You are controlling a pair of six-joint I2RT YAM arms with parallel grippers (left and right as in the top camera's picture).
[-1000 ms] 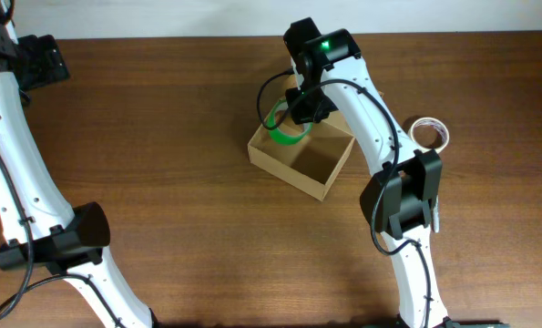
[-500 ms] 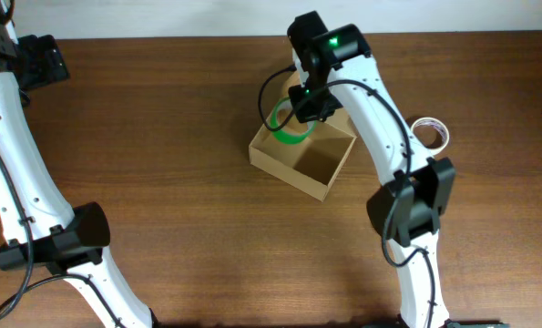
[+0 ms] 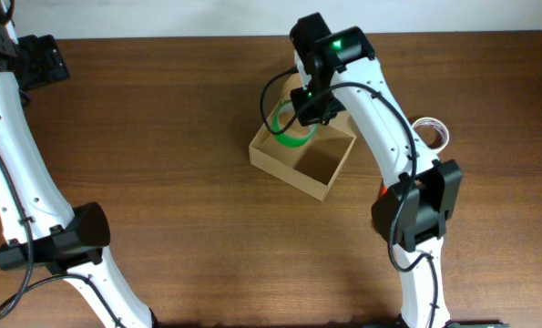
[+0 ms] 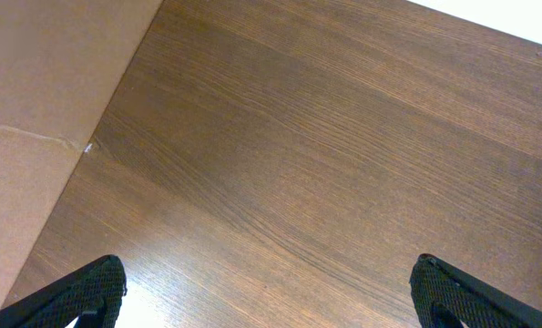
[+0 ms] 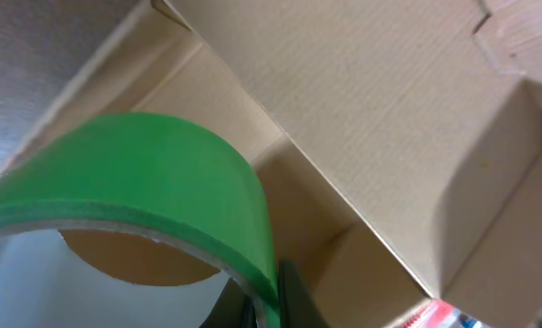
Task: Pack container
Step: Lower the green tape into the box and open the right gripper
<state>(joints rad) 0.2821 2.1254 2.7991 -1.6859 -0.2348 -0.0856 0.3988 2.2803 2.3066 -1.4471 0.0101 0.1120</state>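
Container [image 3: 289, 175] open, rear corner directly below right hand [image 3: 305, 111] clamped on green tape roll [image 5: 161, 173]; left hand [image 4: 269, 301] spread wide.

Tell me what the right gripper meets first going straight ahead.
Probably the inside of the container, near a corner; the green tape roll it holds would touch first. Depth unclear.

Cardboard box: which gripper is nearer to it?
Right. The right gripper hangs over a far corner of the cardboard box, shut on the green tape roll; the left gripper sits open, far off to its left.
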